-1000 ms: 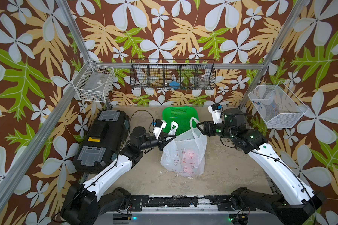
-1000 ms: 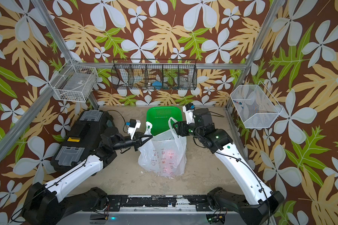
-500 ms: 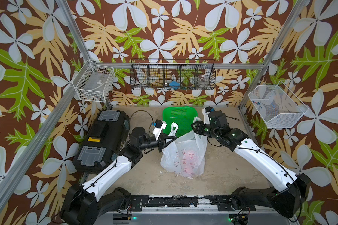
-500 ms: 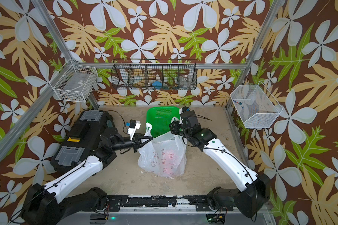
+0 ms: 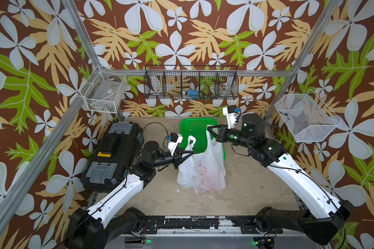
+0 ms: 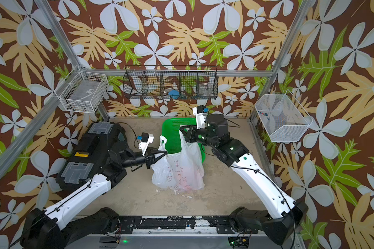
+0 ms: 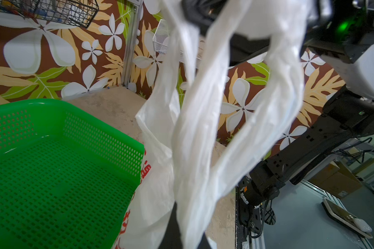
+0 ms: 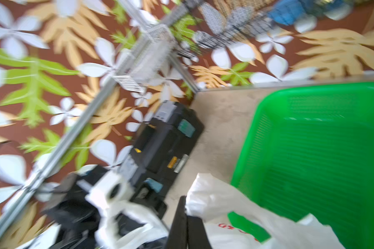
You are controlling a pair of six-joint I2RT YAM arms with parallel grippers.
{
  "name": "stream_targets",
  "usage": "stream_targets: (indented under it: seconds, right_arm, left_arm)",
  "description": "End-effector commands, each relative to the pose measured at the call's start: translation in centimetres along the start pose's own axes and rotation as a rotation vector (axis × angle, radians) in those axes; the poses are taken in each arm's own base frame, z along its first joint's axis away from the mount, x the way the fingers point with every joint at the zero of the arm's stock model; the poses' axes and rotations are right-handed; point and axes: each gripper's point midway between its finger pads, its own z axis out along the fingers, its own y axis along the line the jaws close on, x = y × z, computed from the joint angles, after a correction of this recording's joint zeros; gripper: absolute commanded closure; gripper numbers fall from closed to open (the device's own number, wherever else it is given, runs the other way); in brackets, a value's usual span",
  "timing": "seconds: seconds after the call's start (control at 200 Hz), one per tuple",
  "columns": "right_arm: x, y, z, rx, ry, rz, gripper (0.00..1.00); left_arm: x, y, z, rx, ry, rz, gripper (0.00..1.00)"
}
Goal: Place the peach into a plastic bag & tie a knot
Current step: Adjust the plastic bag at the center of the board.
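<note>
Now the thin translucent white plastic bag (image 5: pixel 201 170) stands on the bench (image 5: pixel 257 183) before the green perforated plastic basket (image 5: pixel 194 127), with a pinkish shape (image 5: pixel 208 180), likely the peach, inside. The left claw (image 5: pixel 191 152) pinches one handle loop (image 5: pixel 191 140), and the right claw (image 5: pixel 208 127) is clamped on the other. Next the handles must be crossed to start the knot.

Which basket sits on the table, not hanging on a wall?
The green plastic basket, behind the plastic bag. The black wire basket, left white basket and right white basket hang up.
</note>
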Motion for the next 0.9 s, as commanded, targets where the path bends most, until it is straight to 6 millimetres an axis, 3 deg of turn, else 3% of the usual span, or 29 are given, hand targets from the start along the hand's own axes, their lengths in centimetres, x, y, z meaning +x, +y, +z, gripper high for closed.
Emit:
stream_targets:
  seconds: [0.0,0.27,0.48,0.696,0.816,0.896]
  right_arm:
    - [-0.6,4.9,-1.5,-0.243,-0.01,-0.119,1.0]
    - [2.0,2.5,-0.8,-0.238,0.052,-0.13,1.0]
    - [4.2,-0.2,0.1,-0.229,0.123,-0.127,0.96]
    - [5.3,-1.1,0.2,-0.225,0.165,-0.15,0.88]
    - [5.7,-1.1,-0.7,-0.216,0.204,-0.177,0.75]
    - [5.9,-1.6,-1.8,-0.188,0.219,-0.203,0.58]
  left_arm:
    - [-0.1,1.0,-0.5,-0.052,-0.008,0.001,1.0]
    - [-1.5,1.1,-1.1,-0.089,-0.055,0.024,1.0]
    - [-0.3,3.2,-1.3,-0.185,-0.055,-0.001,1.0]
    - [0.6,4.9,-1.9,-0.262,-0.056,-0.022,1.0]
    - [0.2,4.8,-2.0,-0.258,-0.061,-0.02,1.0]
    - [0.1,4.8,-2.0,-0.261,-0.06,-0.019,1.0]
